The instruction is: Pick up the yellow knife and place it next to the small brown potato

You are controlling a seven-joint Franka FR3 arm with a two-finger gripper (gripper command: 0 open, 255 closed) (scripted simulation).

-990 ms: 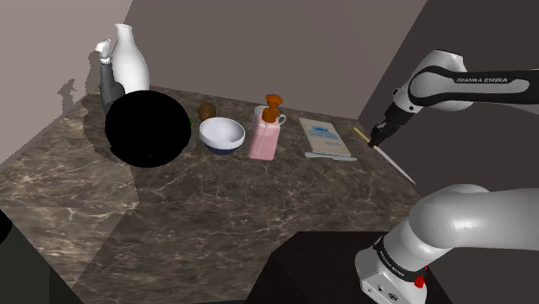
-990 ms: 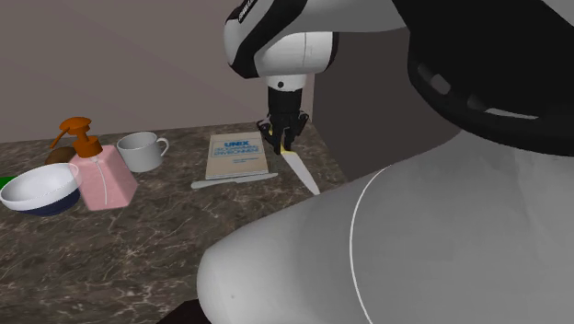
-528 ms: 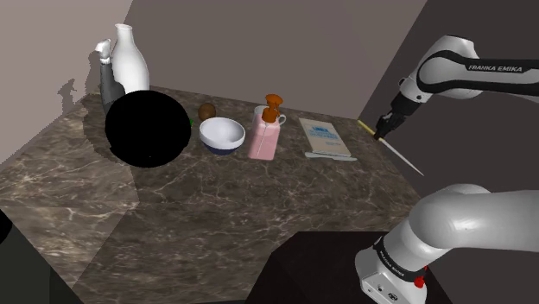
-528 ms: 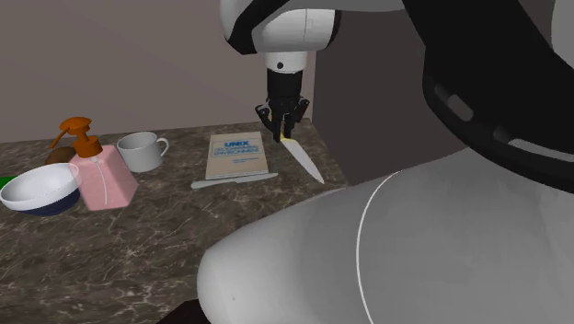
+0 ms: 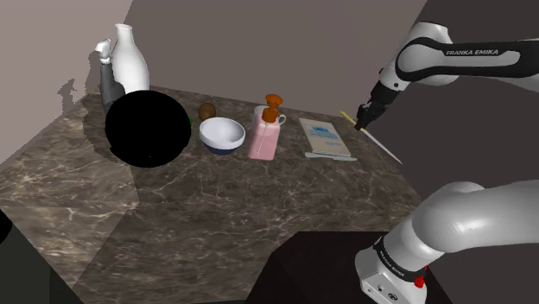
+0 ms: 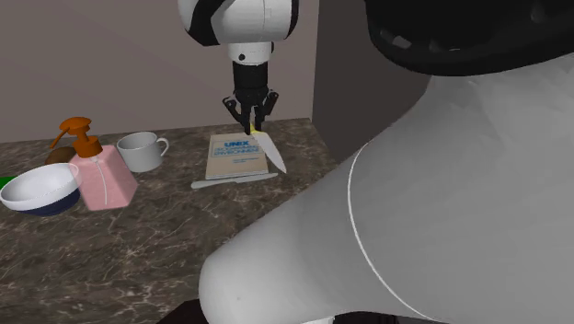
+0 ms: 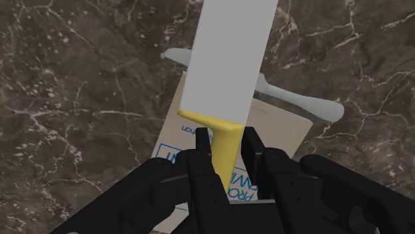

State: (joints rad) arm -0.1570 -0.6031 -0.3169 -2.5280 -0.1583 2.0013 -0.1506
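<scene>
My gripper (image 5: 363, 118) is shut on the yellow handle of a knife (image 5: 381, 143) whose pale blade slants down from the fingers. In the second exterior view the gripper (image 6: 250, 120) holds the knife (image 6: 271, 153) in the air above a book (image 6: 235, 156). In the wrist view the black fingers (image 7: 203, 166) clasp the yellow handle, and the knife (image 7: 229, 63) points away over the book (image 7: 282, 133). The small brown potato (image 5: 207, 111) lies on the marble counter behind a white bowl (image 5: 222, 135), well off toward the shoulder view's left of the gripper.
A pink soap dispenser (image 5: 263, 134), a white cup (image 6: 141, 150) and the book (image 5: 326, 138) stand between the potato and the gripper. A white utensil (image 6: 230, 180) lies by the book. A large black ball (image 5: 147, 129), a white vase (image 5: 129, 56) and a spray bottle (image 5: 105, 76) stand further left.
The arm has lifted the knife off the counter's edge and carried it toward the shoulder view's left, from beyond the book to above it. Nothing else has moved.
</scene>
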